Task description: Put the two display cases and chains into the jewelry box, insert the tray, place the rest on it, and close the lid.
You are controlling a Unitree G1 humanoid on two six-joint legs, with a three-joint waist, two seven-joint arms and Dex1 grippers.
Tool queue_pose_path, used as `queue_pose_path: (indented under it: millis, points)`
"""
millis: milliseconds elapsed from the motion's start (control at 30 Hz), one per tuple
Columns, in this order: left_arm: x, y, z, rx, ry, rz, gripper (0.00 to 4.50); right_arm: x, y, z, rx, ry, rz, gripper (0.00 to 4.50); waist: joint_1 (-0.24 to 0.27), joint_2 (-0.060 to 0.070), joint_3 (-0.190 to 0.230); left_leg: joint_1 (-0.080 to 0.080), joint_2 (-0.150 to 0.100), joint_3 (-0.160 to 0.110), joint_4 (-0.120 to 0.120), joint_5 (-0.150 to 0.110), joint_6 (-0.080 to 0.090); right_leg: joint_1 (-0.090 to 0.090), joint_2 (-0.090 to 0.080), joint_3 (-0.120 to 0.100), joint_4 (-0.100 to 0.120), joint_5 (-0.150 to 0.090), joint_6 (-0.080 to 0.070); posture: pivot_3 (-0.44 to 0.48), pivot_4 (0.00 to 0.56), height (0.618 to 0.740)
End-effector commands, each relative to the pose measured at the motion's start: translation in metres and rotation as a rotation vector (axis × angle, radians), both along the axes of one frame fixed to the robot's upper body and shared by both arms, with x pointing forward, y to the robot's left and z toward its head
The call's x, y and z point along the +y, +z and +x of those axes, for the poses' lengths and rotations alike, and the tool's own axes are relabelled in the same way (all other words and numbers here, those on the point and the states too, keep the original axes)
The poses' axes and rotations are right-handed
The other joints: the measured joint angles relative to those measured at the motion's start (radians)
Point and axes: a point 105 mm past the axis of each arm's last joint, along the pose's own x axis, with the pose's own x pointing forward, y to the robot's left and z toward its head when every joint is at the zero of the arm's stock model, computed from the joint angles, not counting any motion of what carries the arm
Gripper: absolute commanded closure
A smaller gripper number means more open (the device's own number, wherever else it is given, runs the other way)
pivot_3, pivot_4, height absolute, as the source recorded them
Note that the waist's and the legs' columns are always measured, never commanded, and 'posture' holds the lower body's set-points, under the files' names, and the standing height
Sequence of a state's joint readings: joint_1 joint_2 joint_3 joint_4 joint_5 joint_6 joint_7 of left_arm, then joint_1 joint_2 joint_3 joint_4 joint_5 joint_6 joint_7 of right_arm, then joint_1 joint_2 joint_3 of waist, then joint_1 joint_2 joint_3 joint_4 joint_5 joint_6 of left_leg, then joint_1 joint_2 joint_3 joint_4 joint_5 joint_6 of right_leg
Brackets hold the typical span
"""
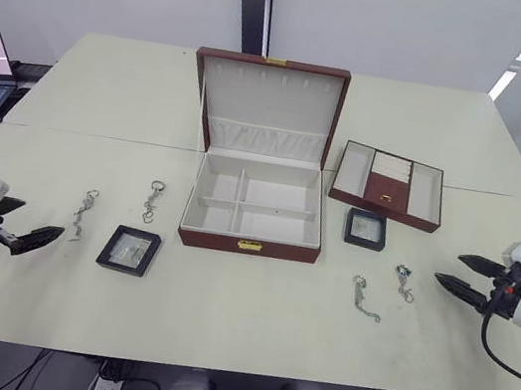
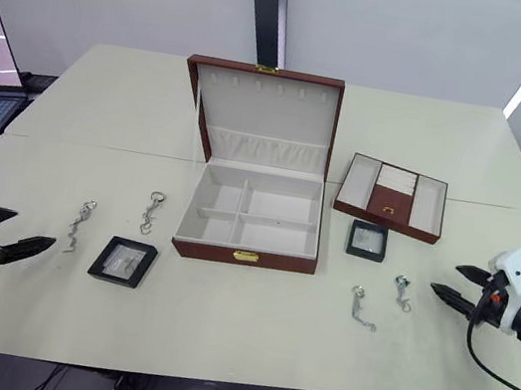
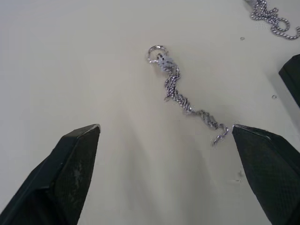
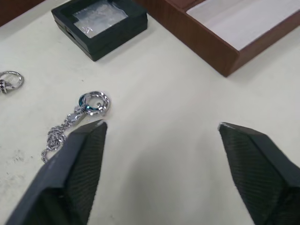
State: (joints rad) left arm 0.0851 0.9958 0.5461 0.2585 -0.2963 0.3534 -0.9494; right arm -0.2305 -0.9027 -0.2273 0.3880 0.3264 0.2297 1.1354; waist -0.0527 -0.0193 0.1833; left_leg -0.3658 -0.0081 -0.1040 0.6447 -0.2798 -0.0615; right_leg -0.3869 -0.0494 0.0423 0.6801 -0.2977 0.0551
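Both black two-fingered grippers, left gripper (image 1: pixel 49 237) and right gripper (image 1: pixel 451 271), are hovering wide open beside thin silver chains (image 1: pixel 83 212) flanking the open reddish-brown jewelry box (image 1: pixel 254 211).

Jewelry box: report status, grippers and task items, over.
Left gripper and right gripper open, empty. Jewelry box open, empty; tray, display cases, chains on the table. Nothing obstructing.

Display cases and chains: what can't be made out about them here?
- Contents of the left display case and right display case: too small in the head views; window glare in the right wrist view.
- Chain clasp types: too small in the head views.
- Far left chain: one end meets the left gripper's fingertip; contact unclear.
- Second chain: cut off by the left wrist view's edge.
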Motion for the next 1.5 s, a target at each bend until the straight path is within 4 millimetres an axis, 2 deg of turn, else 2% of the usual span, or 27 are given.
queue_pose_path:
  millis: [33,233,900,1000,1167,1433,1500]
  points:
    - [0.022,0.015,-0.008,-0.040,0.045,0.051,0.00,-0.007,0.017,0.004,-0.066,0.000,-0.017,0.02,-0.001,0.000,0.000,0.000,0.000,0.000,0.000,0.000,0.000,0.000,0.000,0.000,0.000,0.000,0.000,0.000,0.150,0.740]
    - [0.034,0.013,-0.012,-0.039,0.075,0.080,0.00,-0.009,0.017,0.006,-0.075,-0.004,-0.017,0.02,-0.001,0.000,0.000,0.000,0.000,0.000,0.000,0.000,0.000,0.000,0.000,0.000,0.000,0.000,0.000,0.000,0.150,0.740]
    - [0.029,0.009,0.000,-0.074,0.057,0.047,0.00,-0.013,0.022,0.004,-0.088,-0.009,-0.011,0.02,-0.001,0.000,0.000,0.000,0.000,0.000,0.000,0.000,0.000,0.000,0.000,0.000,0.000,0.000,0.000,0.000,0.150,0.740]
    - [0.026,0.011,0.002,-0.117,0.072,0.008,0.00,-0.006,0.032,0.004,-0.124,0.015,0.039,0.02,-0.001,0.000,0.000,0.000,0.000,0.000,0.000,0.000,0.000,0.000,0.000,0.000,0.000,0.000,0.000,0.000,0.150,0.740]
    - [0.017,0.008,0.003,-0.177,0.114,-0.039,0.00,0.025,0.056,0.003,-0.187,0.118,0.121,0.02,0.001,0.000,0.000,0.000,0.001,0.000,0.000,0.000,0.000,0.000,-0.001,0.000,0.000,0.000,0.000,0.000,0.150,0.740]
    - [-0.010,-0.003,0.008,-0.299,0.213,-0.124,0.00,0.115,0.087,-0.013,-0.240,0.403,0.227,0.02,0.006,0.000,0.000,0.000,0.003,-0.001,0.001,0.000,0.000,0.000,-0.002,0.000,0.000,0.000,0.000,0.000,0.150,0.740]
    - [-0.018,-0.007,0.013,-0.326,0.236,-0.144,0.00,0.144,0.098,-0.019,-0.264,0.503,0.247,0.02,0.008,0.000,0.000,-0.001,0.002,-0.001,0.001,0.000,0.000,0.000,-0.002,0.000,0.000,0.000,0.000,0.000,0.150,0.740]
